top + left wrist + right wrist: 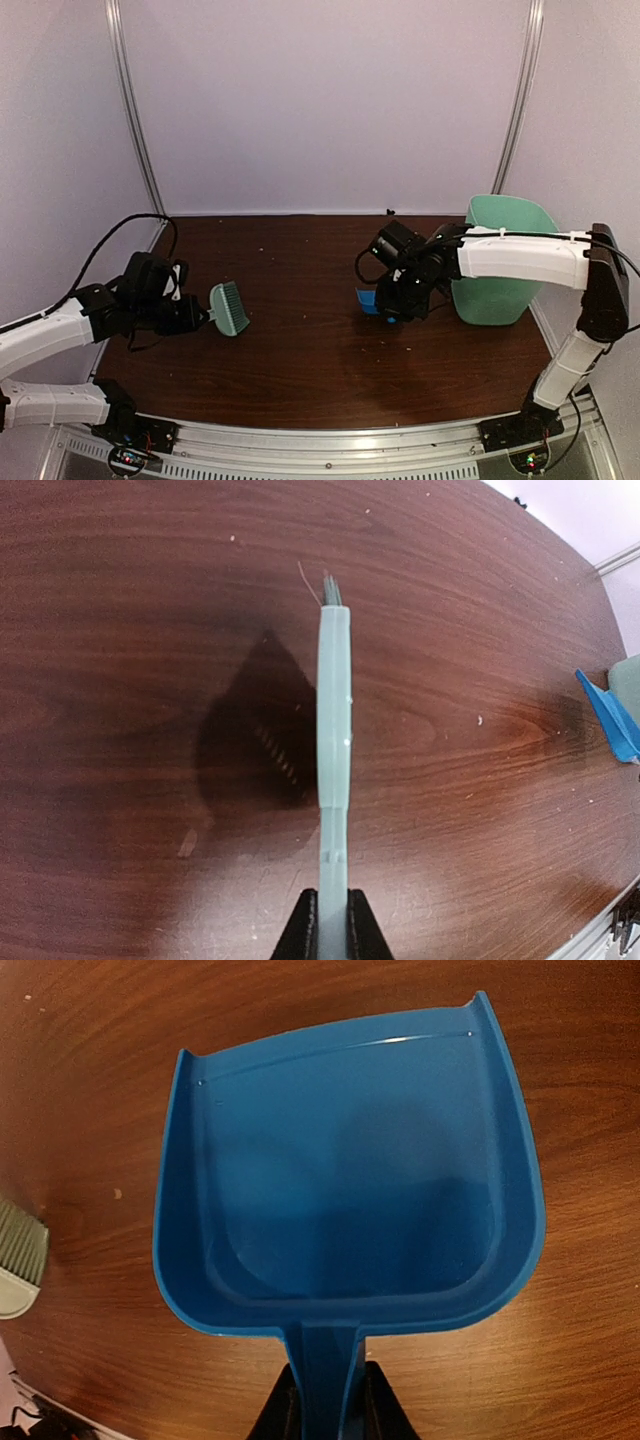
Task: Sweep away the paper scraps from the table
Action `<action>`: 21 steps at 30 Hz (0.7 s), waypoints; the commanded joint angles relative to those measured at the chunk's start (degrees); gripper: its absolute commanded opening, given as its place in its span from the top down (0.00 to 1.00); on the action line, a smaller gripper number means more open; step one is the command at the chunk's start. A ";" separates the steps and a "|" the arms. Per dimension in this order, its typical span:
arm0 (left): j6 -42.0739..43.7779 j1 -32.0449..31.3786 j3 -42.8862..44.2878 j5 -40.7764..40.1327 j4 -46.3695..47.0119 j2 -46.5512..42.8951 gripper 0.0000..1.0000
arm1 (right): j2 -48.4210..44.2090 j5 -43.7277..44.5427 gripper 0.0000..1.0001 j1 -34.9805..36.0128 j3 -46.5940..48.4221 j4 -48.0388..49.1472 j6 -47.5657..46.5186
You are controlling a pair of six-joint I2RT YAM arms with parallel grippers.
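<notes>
Left fingers [310, 935]: clamped on mint brush [334, 730] handle, brush over bench [300, 340]
Right fingers [290, 1415]: clamped on blue dustpan [350, 1180] handle, near green bin [505, 260]
Bench: dark wood, tiny pale specks [479, 720]

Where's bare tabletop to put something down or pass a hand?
Widest bare patch: middle of the table, between the brush and the dustpan. Also free: far strip by the back wall, near strip by the rail. Crowded: right side, around dustpan and bin.

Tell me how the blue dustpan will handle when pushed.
The dustpan looks like thin moulded plastic: probably light, fairly stiff. Its glossy surface should slide easily on the table. Gripped only at its narrow handle by the right gripper, it may twist.
</notes>
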 commanded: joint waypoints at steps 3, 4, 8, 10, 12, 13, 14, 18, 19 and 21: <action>-5.27 0.43 -3.03 1.85 2.53 0.18 1.00 | 2.88 3.80 1.00 0.78 -5.68 2.97 -3.99; -5.63 0.43 -3.34 1.85 2.37 0.36 1.00 | 3.26 3.61 1.00 0.86 -6.52 3.53 -4.25; -6.35 0.43 -4.19 4.04 1.69 1.30 1.00 | 4.17 1.97 1.00 1.33 -10.20 6.75 -4.84; -6.75 0.43 -4.35 4.02 1.13 1.45 0.97 | 4.29 1.05 1.00 1.50 -11.81 7.83 -4.85; -7.18 0.43 -4.59 4.04 0.37 1.49 0.94 | 4.15 -0.29 1.00 1.77 -13.26 8.72 -4.81; -7.45 0.43 -4.72 4.04 -0.03 1.52 0.93 | 4.05 -0.54 1.00 1.80 -13.92 9.05 -4.76; -7.70 0.47 -4.89 4.13 -0.38 1.48 0.92 | 3.80 -0.80 1.00 1.93 -14.46 9.38 -4.68; -8.44 0.43 -5.69 4.68 -0.67 0.96 0.88 | 2.69 -1.15 0.97 2.07 -15.93 10.26 -4.53; -8.44 0.43 -5.79 4.73 -0.67 0.85 0.87 | 2.40 -1.10 0.94 2.07 -16.12 10.39 -4.51; -8.54 0.43 -5.96 5.17 -0.68 0.80 0.84 | 2.20 -1.11 0.88 2.08 -16.35 10.50 -4.58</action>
